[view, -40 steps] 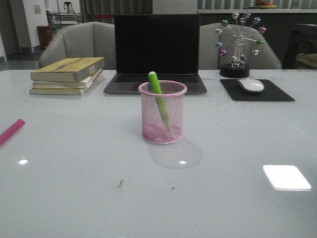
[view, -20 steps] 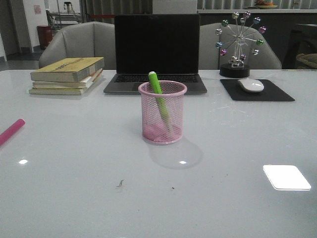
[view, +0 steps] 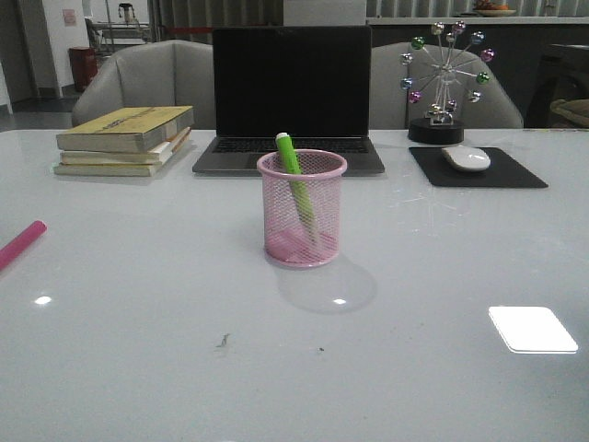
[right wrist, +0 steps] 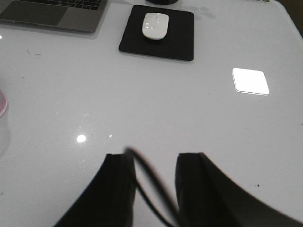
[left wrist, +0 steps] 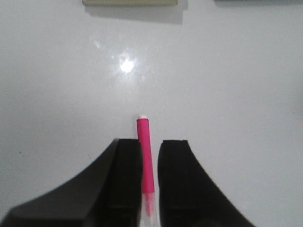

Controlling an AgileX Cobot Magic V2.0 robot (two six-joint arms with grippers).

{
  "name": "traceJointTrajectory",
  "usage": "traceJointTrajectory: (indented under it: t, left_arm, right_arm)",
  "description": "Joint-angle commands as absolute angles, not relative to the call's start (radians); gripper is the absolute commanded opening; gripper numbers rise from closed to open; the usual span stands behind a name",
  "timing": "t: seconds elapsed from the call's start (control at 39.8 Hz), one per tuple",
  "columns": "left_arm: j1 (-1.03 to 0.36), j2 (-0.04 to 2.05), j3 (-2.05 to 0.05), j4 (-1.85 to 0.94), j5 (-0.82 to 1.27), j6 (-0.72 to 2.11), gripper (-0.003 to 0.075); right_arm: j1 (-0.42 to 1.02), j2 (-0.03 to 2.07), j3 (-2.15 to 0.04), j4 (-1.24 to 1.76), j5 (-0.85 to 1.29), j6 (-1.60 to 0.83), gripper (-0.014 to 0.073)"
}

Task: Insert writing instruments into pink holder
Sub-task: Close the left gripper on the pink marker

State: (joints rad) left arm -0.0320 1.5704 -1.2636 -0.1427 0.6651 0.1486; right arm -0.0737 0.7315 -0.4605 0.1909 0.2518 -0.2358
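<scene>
1. Pink marker [left wrist: 145, 156] lies flat on the table [view: 138, 368], below your left tool's [left wrist: 147, 177] part-open fingers.
2. Light, stiff, slick plastic: grip mid-barrel.
3. Green marker [view: 293, 175] sits in the holder [view: 302, 210]; right tool [right wrist: 154, 182] open, empty.

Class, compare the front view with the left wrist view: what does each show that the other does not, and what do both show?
Only the front view shows the pink holder with the green marker standing tilted in it, plus the laptop's screen, the mouse on its pad, and the wheel ornament.

Only the left wrist view shows the left gripper, its jaws high above the pink marker.

Both show the pink marker, the white table and the books, though the wrist view catches only their edge.
</scene>
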Motion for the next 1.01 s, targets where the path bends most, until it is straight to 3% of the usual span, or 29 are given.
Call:
traceJointTrajectory:
  t: [0.0,0.43,0.65,0.98]
  left_arm:
    - [-0.032,1.597,-1.312,-0.153,0.643,0.146,0.0274]
    - [-0.032,1.783,-1.314,-0.173,0.676,0.146,0.0298]
    - [-0.032,1.861,-1.314,-0.167,0.671,0.146,0.0359]
    - [-0.032,1.937,-1.314,-0.16,0.668,0.146,0.036]
  right_arm:
    - [-0.078,0.724,-0.49,0.185,0.173,-0.245,0.0352]
    - [-0.078,0.724,-0.49,0.185,0.173,-0.245,0.0352]
    - [-0.078,0.724,-0.49,0.185,0.173,-0.245,0.0352]
    - [-0.078,0.724,-0.49,0.185,0.173,-0.245,0.0352]
